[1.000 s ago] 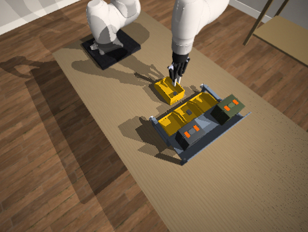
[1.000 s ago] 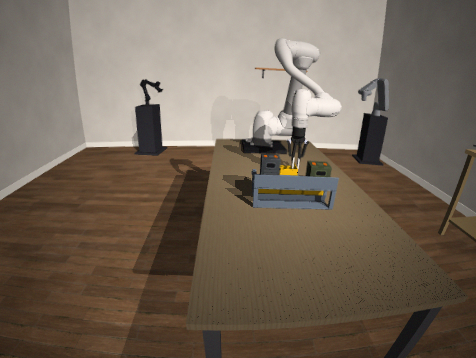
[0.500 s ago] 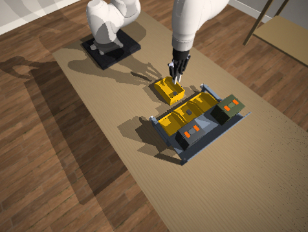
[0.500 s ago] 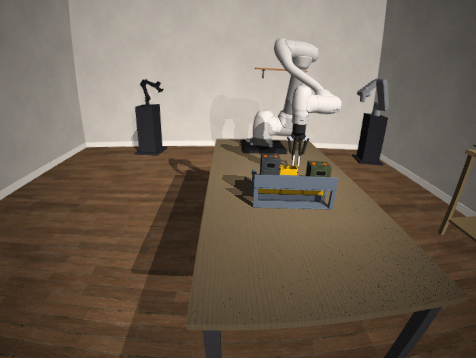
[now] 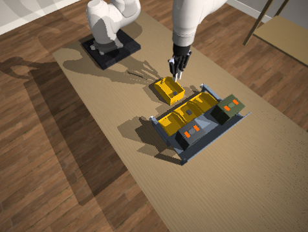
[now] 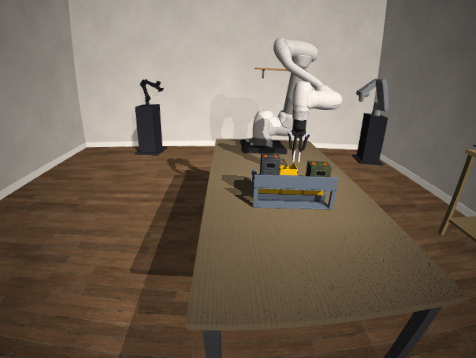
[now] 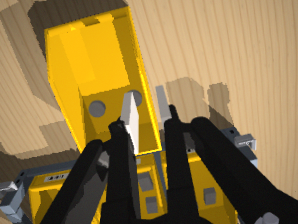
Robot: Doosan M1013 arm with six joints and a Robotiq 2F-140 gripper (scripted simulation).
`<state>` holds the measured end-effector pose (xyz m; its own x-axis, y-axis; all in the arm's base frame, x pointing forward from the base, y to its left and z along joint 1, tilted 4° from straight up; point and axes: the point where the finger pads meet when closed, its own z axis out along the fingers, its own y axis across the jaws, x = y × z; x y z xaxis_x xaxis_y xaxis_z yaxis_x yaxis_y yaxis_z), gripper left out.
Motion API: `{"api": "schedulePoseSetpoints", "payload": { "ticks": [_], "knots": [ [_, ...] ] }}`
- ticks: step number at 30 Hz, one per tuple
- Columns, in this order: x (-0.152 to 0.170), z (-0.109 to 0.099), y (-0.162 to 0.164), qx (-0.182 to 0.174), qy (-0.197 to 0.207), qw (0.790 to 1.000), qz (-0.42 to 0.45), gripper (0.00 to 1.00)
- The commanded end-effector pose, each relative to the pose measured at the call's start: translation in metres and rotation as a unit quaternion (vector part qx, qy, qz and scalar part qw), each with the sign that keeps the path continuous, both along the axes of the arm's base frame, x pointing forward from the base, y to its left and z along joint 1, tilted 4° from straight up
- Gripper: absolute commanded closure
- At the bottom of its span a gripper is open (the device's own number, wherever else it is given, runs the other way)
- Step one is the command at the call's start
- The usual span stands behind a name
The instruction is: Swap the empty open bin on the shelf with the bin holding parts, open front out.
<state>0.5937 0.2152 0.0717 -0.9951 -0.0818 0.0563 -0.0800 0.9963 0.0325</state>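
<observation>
A yellow open bin (image 5: 165, 90) (image 6: 288, 170) (image 7: 102, 60) stands upright on the table, on the robot's side of the grey-blue shelf (image 5: 204, 122) (image 6: 295, 183). It holds grey round parts (image 7: 97, 108). My gripper (image 5: 177, 78) (image 6: 296, 159) (image 7: 146, 101) is narrowly open and empty, above one side wall of that bin; its fingertips appear either side of the wall in the wrist view. On the shelf stand a left yellow bin (image 5: 168, 125), a middle one and a right one (image 5: 205, 100). Grey blocks lie in the middle bin. Which shelf bin is empty is unclear.
A dark grey box (image 5: 189, 135) (image 6: 270, 163) and a green box (image 5: 228, 109) (image 6: 318, 169), both with orange marks, stand on top of the shelf. The shelf's raised end posts flank the bins. The robot base (image 5: 111, 48) stands at the table's far end.
</observation>
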Motion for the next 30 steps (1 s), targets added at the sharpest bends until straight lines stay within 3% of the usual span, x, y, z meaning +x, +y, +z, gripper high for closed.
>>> {"api": "schedulePoseSetpoints", "payload": {
  "ticks": [1,30],
  "knots": [
    [0.000,0.006,0.000,0.000,0.000,1.000,0.000,0.76],
    [0.002,0.041,-0.001,0.000,0.000,1.000,0.000,0.76]
  ]
}}
